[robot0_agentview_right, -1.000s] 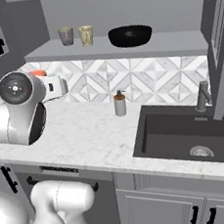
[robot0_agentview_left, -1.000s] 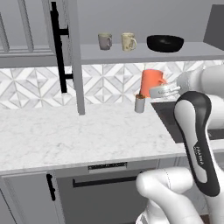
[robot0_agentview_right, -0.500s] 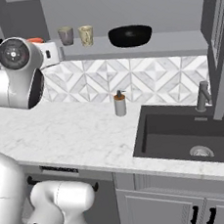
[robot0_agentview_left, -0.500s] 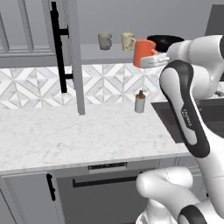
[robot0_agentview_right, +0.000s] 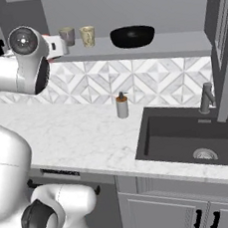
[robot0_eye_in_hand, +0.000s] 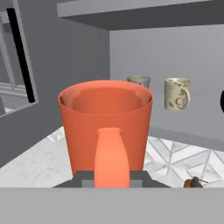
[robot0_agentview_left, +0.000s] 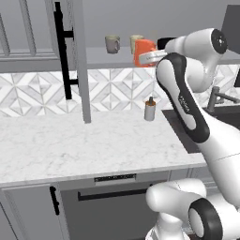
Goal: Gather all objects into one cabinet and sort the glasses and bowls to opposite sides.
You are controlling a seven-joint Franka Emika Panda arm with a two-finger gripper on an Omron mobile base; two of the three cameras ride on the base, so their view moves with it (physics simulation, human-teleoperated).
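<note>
Jaws: closed on the handle of the orange mug [robot0_eye_in_hand: 106, 127], which stands upright in the hand view with its handle facing the camera.
Gripper [robot0_agentview_left: 151, 56]: raised to shelf height at the front edge of the cabinet shelf [robot0_agentview_left: 101, 57], reaching in from the right in the left base view.
Orange mug, place: carried in the air just in front of the shelf, not resting on it; in the left base view it sits just beside the cream mug [robot0_agentview_left: 135, 41] and partly covers it.
Grey mug [robot0_agentview_left: 112, 43]: upright on the shelf, left of the cream mug, near it but apart; in the hand view its rim shows just behind the orange mug's rim.
Cream mug, detail: upright on the shelf, handle to its right in the hand view, a brownish mark on its side.
Black bowl [robot0_agentview_right: 132, 35]: on the same shelf, well to the right of the two mugs in the right base view, standing alone.
Cabinet door [robot0_agentview_left: 51, 51]: swung open to the left of the shelf, its long black bar handle [robot0_agentview_left: 60, 49] upright.
Soap dispenser [robot0_agentview_right: 122, 105]: upright on the marble counter [robot0_agentview_right: 73, 135] below the shelf, against the patterned tile wall.
Sink [robot0_agentview_right: 188, 135]: dark basin set in the counter right of the dispenser, faucet [robot0_agentview_right: 205, 97] behind it.
</note>
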